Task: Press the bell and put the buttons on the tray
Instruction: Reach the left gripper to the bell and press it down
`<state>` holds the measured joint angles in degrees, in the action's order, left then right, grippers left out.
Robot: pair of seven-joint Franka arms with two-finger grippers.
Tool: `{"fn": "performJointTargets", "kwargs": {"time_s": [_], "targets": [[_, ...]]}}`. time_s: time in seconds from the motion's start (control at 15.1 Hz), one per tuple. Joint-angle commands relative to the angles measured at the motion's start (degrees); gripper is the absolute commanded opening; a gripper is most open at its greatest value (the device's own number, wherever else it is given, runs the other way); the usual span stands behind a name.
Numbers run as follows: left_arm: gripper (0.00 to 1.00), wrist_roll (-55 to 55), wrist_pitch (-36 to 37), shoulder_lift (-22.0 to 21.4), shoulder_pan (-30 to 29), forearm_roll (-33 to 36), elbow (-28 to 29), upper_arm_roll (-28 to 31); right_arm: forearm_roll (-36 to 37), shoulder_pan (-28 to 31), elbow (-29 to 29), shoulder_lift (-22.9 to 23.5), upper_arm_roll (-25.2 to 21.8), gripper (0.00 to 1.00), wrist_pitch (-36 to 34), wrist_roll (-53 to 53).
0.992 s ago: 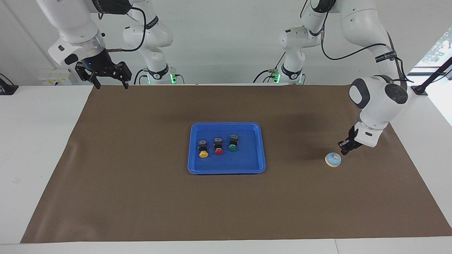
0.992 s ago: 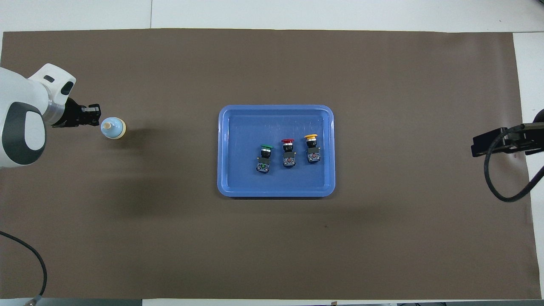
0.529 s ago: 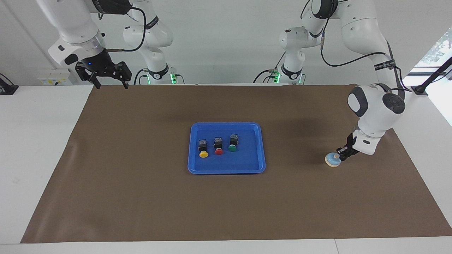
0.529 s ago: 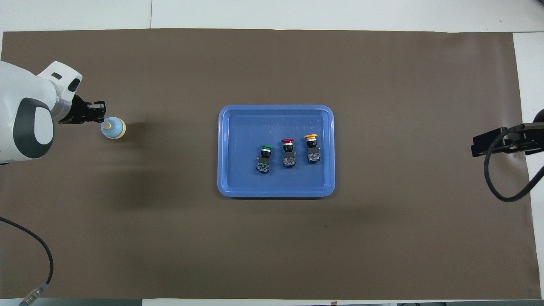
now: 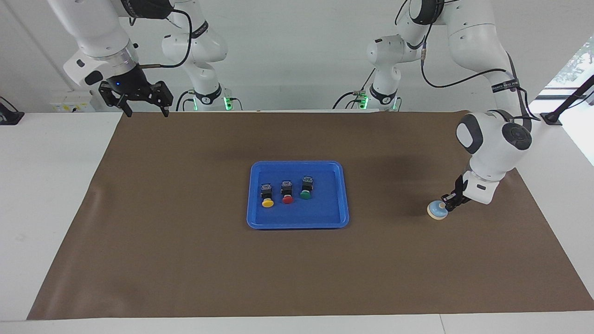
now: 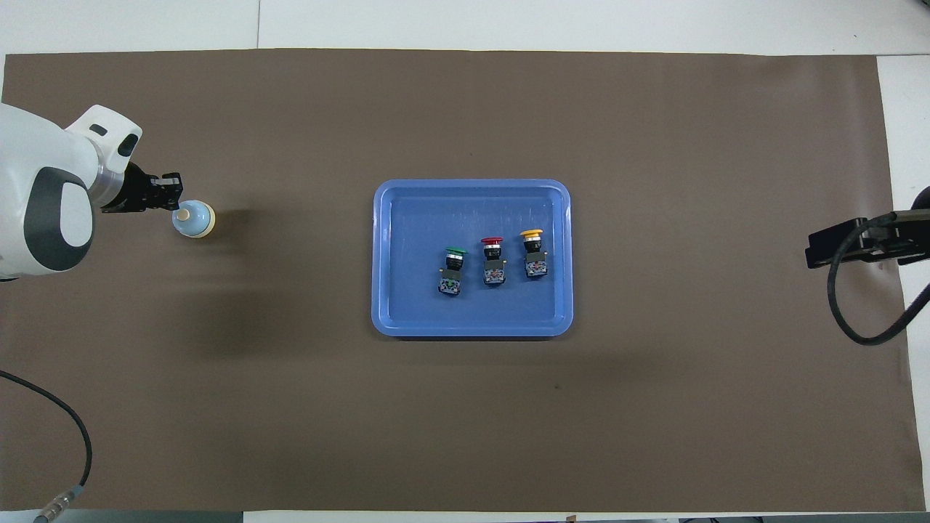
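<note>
The light-blue bell (image 5: 437,210) (image 6: 195,220) sits on the brown mat toward the left arm's end of the table. My left gripper (image 5: 449,202) (image 6: 173,198) is shut, its tips down on the top of the bell at its knob. The bright blue tray (image 5: 298,221) (image 6: 407,319) lies mid-table and holds three buttons in a row: yellow (image 5: 267,196) (image 6: 532,254), red (image 5: 287,193) (image 6: 492,260) and green (image 5: 306,189) (image 6: 453,269). My right gripper (image 5: 145,107) waits open, high over the mat's edge at the right arm's end.
A brown mat (image 5: 185,260) covers most of the white table. A black cable (image 6: 854,290) and part of the right arm show at one edge of the overhead view, over the mat's end.
My left gripper has come down from just above and beside the bell until its tips rest on the bell's top. The right arm, tray and buttons have not moved.
</note>
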<state>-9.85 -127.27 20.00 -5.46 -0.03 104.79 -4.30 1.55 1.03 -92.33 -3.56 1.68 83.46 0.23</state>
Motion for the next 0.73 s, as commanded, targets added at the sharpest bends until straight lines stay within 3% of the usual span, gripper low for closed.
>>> {"fn": "performJointTargets", "kwargs": {"time_s": [0.0,0.66], "targets": [[0.0,-2.45,2.03,-0.58,1.24,1.61,0.06,0.52,-0.06,0.64,0.13,-0.22,0.34,1.0,-0.75,-1.2],[0.0,-2.46,2.3,-1.9,1.24,1.61,2.17,0.43,-0.06,0.64,0.13,-0.22,0.34,1.0,-0.75,-1.2]]}}
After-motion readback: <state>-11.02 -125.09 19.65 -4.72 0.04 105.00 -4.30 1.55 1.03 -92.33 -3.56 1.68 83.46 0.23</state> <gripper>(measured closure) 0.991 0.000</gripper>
